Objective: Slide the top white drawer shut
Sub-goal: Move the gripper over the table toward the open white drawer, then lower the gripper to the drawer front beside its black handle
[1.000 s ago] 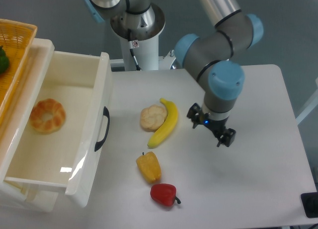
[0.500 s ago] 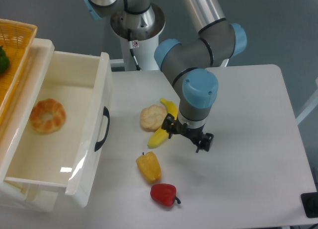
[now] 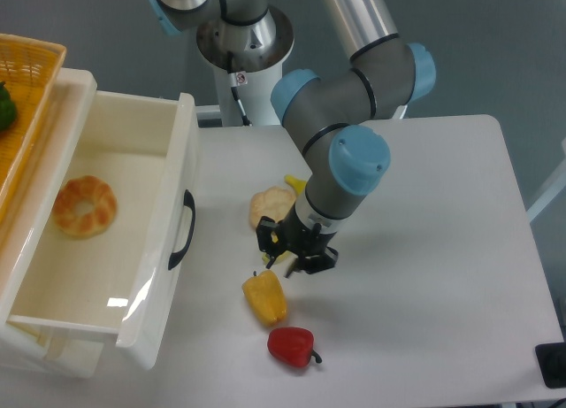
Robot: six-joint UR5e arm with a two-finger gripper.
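The gripper has swung from the right of the table toward centre frame, now low above the banana, which the arm mostly hides. Its black fingers stand slightly apart, holding nothing. Just below lie a yellow pepper and a red pepper; a pale bun sits just above-left. At far left, the top white drawer stands pulled out, a bagel inside, its black handle facing the gripper.
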